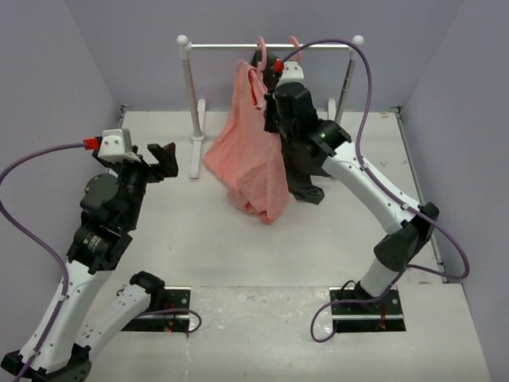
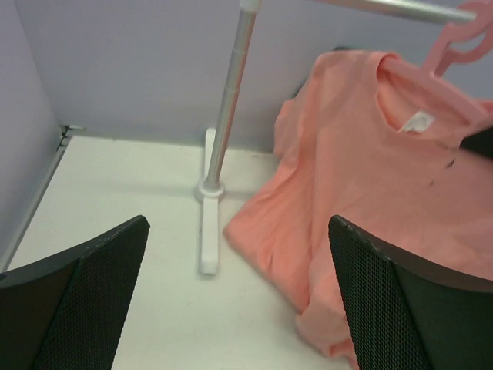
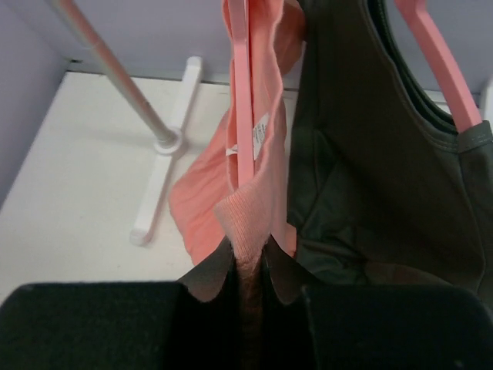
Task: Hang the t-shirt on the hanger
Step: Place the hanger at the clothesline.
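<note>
Two hangers hang on the rail, the t-shirt hanging from one, hem on the surface. Right gripper clenches the t-shirt's ribbed edge; left gripper stands released, well apart.

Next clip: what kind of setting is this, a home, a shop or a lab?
Most likely a lab test cell: plain lavender walls box in a white table, a left arm and right arm are bolted at its near edge, and a small clothes rail holds a pink t-shirt.
</note>
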Action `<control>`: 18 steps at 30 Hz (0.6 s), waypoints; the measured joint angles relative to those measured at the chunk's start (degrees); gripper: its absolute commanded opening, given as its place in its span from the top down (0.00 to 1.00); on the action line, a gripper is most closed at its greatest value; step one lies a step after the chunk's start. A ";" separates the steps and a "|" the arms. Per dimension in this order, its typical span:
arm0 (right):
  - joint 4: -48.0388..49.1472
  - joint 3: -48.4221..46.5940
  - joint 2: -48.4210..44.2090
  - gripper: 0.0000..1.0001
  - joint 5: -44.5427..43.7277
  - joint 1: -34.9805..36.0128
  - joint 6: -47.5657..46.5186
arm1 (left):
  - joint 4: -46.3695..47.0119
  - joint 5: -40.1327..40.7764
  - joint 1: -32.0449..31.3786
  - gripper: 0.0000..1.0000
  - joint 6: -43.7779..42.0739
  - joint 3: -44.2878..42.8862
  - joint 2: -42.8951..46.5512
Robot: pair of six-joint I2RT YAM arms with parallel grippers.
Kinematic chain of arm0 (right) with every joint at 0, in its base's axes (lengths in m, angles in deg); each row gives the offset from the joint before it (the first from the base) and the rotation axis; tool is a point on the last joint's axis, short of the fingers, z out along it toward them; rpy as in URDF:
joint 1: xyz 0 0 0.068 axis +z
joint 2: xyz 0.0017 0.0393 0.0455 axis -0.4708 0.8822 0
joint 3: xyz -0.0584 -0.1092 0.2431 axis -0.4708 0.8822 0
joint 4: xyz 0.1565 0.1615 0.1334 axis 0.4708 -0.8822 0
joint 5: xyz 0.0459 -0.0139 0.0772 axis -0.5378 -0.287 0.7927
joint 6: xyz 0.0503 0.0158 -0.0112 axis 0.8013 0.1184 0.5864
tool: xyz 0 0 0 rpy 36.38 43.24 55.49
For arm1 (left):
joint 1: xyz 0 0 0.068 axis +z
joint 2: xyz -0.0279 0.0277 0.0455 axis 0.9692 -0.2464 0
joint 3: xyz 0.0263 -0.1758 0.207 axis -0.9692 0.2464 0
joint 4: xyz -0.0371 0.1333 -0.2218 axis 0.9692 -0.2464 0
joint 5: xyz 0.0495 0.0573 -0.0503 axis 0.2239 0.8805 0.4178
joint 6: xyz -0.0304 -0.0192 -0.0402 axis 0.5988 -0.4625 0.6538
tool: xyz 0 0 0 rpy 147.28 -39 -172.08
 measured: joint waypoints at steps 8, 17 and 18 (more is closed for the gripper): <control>-1.05 -18.78 15.12 1.00 -3.41 -0.81 -1.14 | -0.01 -0.28 0.00 0.00 -3.03 8.63 3.78; -0.56 -18.92 20.49 1.00 -1.07 -4.06 0.69 | 0.13 3.47 0.54 0.00 -1.58 10.79 2.42; -0.46 -18.75 21.00 1.00 -0.92 -4.24 0.75 | 0.00 4.23 0.79 0.00 -1.21 10.79 2.14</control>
